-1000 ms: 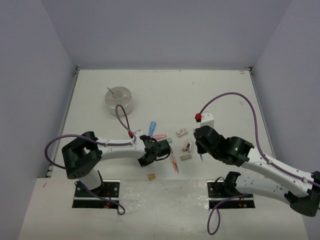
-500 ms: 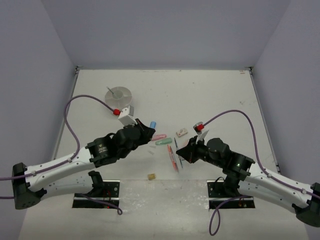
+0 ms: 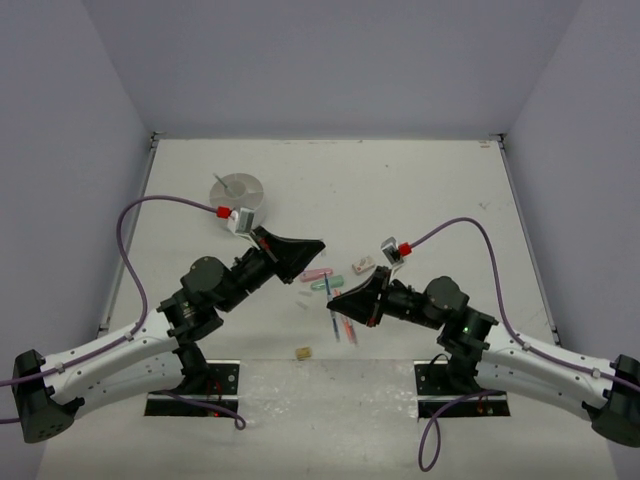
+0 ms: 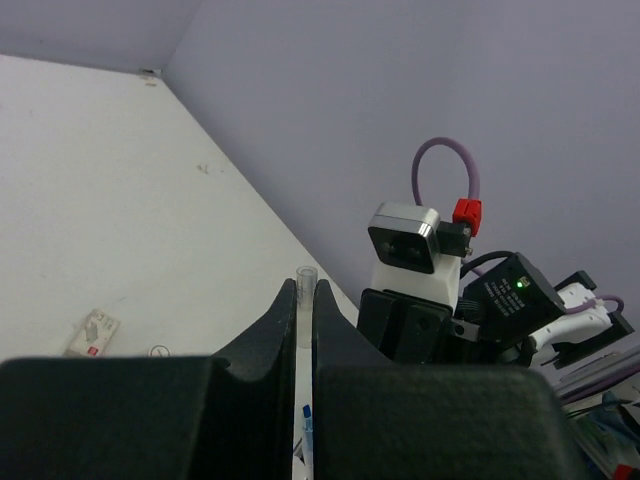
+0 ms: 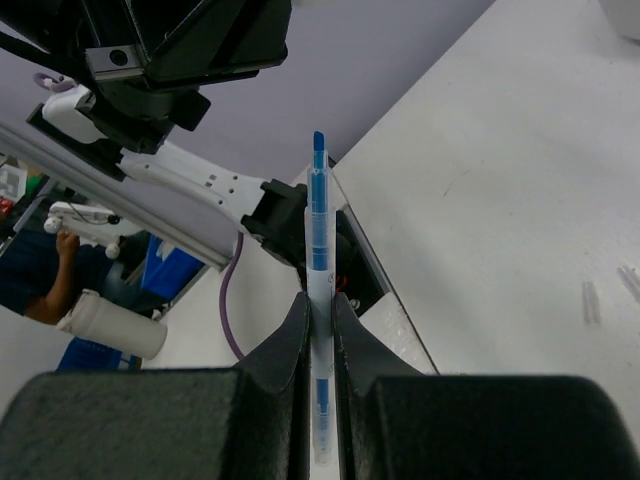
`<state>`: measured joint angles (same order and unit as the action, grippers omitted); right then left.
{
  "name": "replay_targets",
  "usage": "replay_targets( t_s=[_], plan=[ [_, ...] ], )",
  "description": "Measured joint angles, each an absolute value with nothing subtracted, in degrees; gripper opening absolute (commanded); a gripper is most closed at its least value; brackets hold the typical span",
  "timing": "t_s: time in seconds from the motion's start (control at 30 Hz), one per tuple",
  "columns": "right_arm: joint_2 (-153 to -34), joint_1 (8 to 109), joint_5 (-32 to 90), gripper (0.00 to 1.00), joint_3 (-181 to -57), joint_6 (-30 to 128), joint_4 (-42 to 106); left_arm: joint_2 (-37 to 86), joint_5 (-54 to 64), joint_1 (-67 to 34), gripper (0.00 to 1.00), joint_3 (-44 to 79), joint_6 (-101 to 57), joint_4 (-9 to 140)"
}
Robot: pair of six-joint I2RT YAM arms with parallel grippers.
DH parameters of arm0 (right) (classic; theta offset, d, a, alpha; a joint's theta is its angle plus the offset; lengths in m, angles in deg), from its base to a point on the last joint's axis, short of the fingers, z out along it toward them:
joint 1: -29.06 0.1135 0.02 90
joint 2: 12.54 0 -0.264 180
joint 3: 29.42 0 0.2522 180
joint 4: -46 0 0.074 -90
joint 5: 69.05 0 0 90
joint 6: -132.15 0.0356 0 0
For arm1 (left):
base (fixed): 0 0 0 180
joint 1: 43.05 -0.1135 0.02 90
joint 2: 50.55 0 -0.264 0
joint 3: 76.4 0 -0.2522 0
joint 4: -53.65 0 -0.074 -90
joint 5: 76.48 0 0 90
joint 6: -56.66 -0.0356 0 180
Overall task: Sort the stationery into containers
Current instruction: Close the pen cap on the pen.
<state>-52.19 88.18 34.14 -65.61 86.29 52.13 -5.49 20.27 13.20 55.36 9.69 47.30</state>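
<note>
My right gripper [image 3: 334,298] is shut on a thin blue pen [image 3: 333,322], held off the table; in the right wrist view the pen [image 5: 318,215] stands out past the shut fingers [image 5: 296,330]. My left gripper [image 3: 320,244] faces it from the left and is shut on a small clear pen cap [image 4: 305,278]. The pen's blue tip [image 4: 307,420] shows below the cap between the left jaws. The round white tub [image 3: 236,188] sits far left, partly hidden by my left wrist. A pink piece [image 3: 318,273], a green piece [image 3: 319,285] and a red pen [image 3: 349,329] lie on the table.
A beige eraser with a red label [image 3: 362,266] lies right of the pink piece and shows in the left wrist view [image 4: 95,331]. A small tan eraser [image 3: 302,352] lies near the front edge. The right wrist camera block [image 4: 405,238] is close in front of my left gripper.
Both grippers have risen off the table and swung toward each other. The right one now holds the blue pen in the air, and the left fingertips are still short of it.
</note>
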Motion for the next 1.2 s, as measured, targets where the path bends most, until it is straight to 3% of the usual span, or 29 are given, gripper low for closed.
replay_targets(
  t_s=[1.2],
  plan=[
    [-54.38, 88.41, 32.27, 0.0, -69.31, 84.65, 48.91, -5.95, 17.31, 13.2, 0.0, 58.84, 11.04, 43.88]
  ],
)
